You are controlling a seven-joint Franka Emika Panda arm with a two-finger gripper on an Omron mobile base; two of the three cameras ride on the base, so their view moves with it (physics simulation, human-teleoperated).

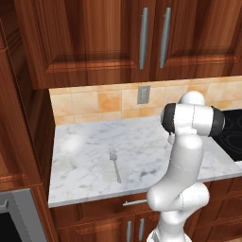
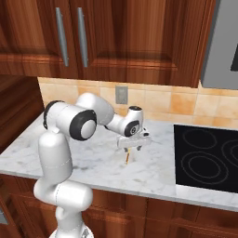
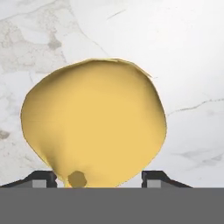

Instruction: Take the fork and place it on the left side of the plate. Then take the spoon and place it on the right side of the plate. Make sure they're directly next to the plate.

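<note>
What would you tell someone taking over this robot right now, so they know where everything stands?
Claw: open, low over the marble counter, tips on either side of the yellow spoon; no firm grip visible yet.
Fork: lying flat on the counter by itself, away from the claw, with no plate beside it.
Done: nothing placed so far.
Left: close on the spoon and set it directly right of the plate, then fetch the fork and set it directly left.

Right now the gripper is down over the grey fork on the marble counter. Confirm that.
Wrong thing: the gripper is down over the yellow spoon on the marble counter; the hand view shows it. The fork lies apart.
</note>
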